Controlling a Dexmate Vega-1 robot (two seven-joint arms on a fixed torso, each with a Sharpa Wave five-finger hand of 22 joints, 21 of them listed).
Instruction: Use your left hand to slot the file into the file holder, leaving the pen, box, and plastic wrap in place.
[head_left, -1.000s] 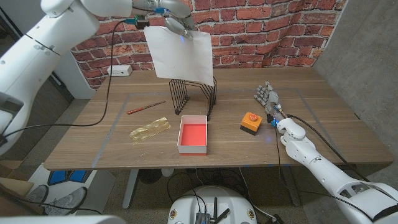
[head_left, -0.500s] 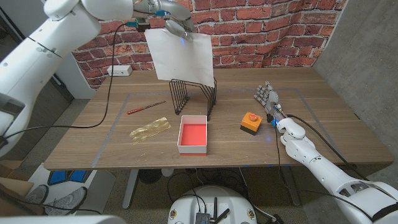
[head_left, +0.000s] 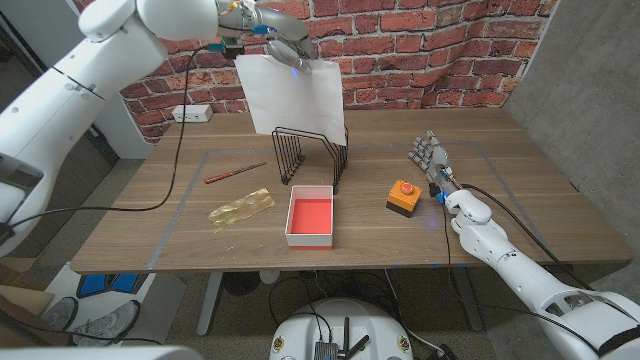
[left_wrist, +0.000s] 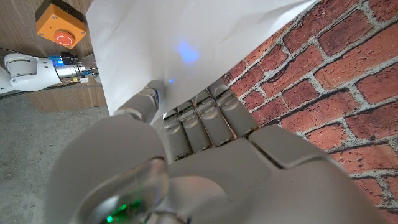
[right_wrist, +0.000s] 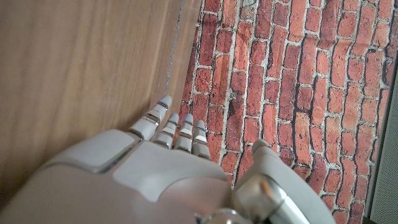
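Red brick lines the wall behind a wooden worktop (head_left: 520, 215), where the left robot hand (head_left: 283, 47) grasps a white file (head_left: 294, 93) by its top edge, high above the far middle of the surface. The sheet hangs roughly upright with its lower edge at the top of the black wire file holder (head_left: 311, 156), seemingly just behind the tops of the wires rather than seated between them; a pinch at the top edge probably lets it dangle vertically so it can drop into a slot. In the left wrist view the fingers (left_wrist: 205, 121) press the paper against the thumb (left_wrist: 138, 106). The left arm reaches in from the near left corner, raised well above the worktop, with the hand held nearly level over the holder. A red pen (head_left: 235, 172) lies towards the left edge, a crumpled piece of plastic wrap (head_left: 240, 209) sits nearer the front, and an open white box (head_left: 310, 214) with a red inside stands just in front of the holder; all sit apart from the descent path and likely need no touching. An orange button unit (head_left: 401, 194) rests right of the box. The right robot hand (head_left: 430, 160) waits near the right side, released, fingers extended and holding nothing, its arm lying along the worktop from the near right corner.
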